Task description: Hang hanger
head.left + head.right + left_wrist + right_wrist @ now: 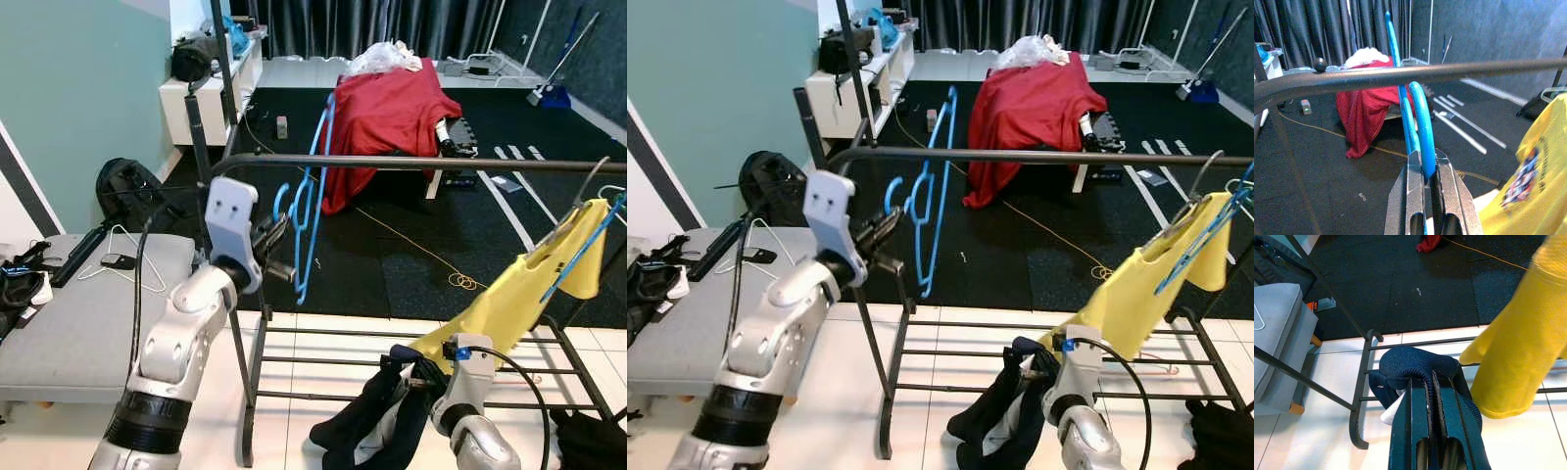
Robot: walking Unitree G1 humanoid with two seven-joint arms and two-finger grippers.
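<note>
One blue hanger point(307, 211) is pinched tight in the left tool point(1426, 178), hook just under the rack's rail point(1449, 72). Next, lift it over. The right tool point(1431, 396) clamps a dark garment point(1415, 363).

Two blue hangers point(312, 201), one rack point(411, 163)

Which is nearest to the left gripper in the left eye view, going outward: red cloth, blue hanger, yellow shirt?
From the left gripper:
1. Blue hanger, held in its jaws.
2. Yellow shirt, on the rail to the right.
3. Red cloth, far back on the dark floor.
</note>
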